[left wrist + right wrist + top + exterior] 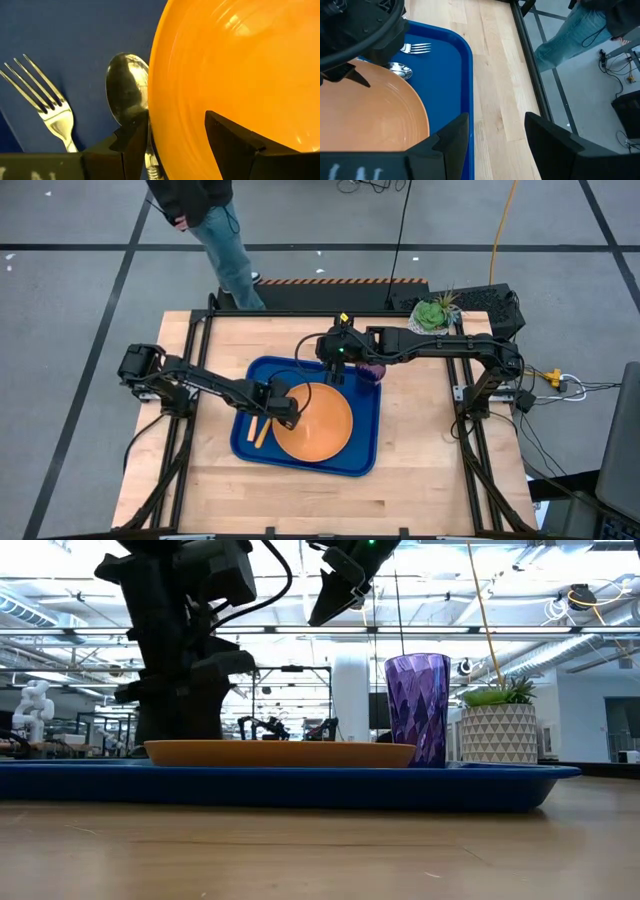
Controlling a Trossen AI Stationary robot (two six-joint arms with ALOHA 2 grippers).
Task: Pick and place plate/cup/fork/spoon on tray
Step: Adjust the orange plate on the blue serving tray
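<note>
Orange plate (pixel 315 423), fork (pixel 47 107), spoon (pixel 128 95) and purple cup (pixel 417 706) all lie on the blue tray (pixel 362 458). Left gripper (pixel 283 406) hangs open and empty, astride the plate's rim; right gripper (pixel 336 366) hovers open, empty, beside the cup. Careless retreat could knock either.

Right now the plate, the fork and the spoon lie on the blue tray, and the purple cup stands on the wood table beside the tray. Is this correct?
Not quite. The cup stands on the tray too, next to the plate, as the low view shows. The fork and spoon do lie on the tray.
</note>
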